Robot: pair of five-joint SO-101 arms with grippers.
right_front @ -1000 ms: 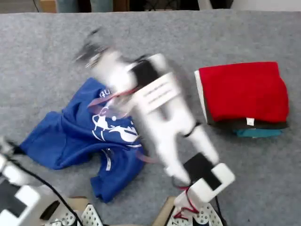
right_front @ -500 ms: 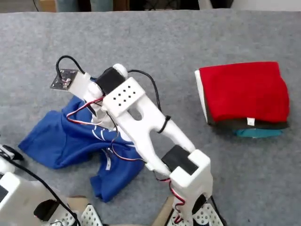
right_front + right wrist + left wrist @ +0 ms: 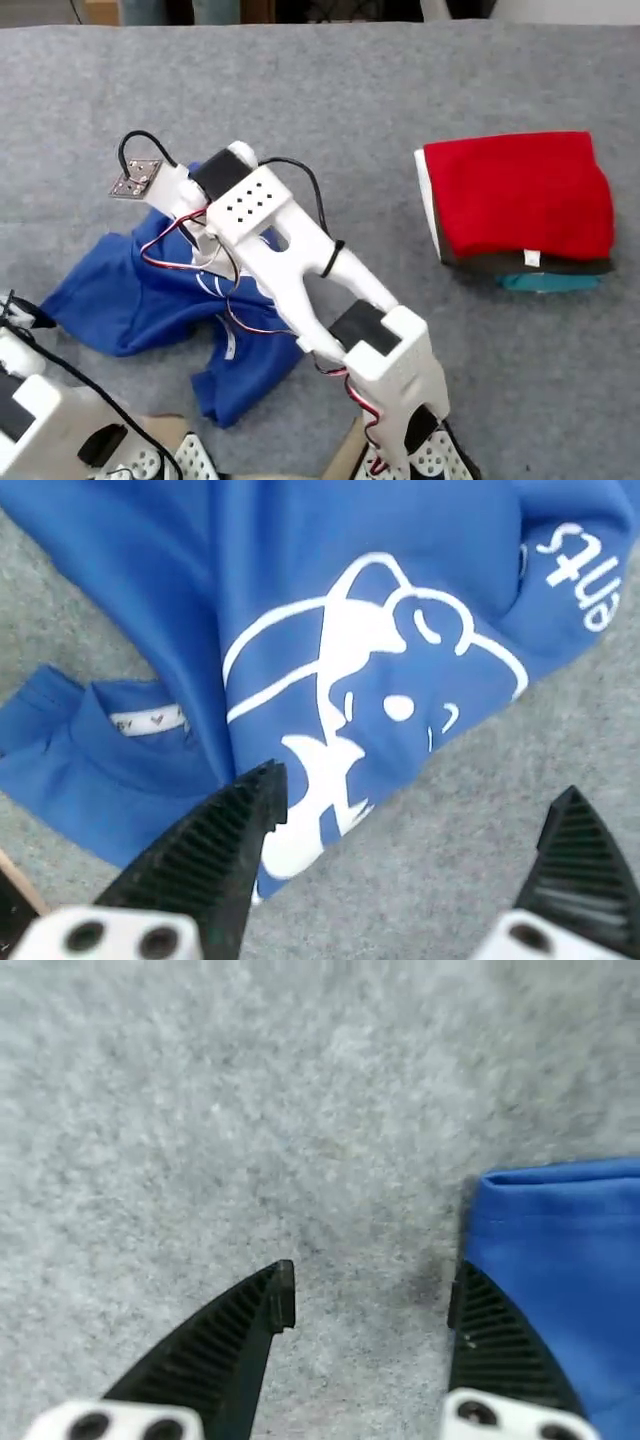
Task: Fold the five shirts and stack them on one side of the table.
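Jaws gape; blue shirt [image 3: 300, 560] shows collar label [image 3: 150, 720]

The right tool [image 3: 421, 785] hangs over a crumpled blue shirt [image 3: 300, 570], its two black ribbed fingers [image 3: 232, 830] spread wide with nothing between them. One fingertip sits over the shirt's white cartoon print [image 3: 370, 700], the other over the bare grey desk [image 3: 450, 880]. The collar [image 3: 110, 755], with a small white label [image 3: 150, 720], lies near the print.
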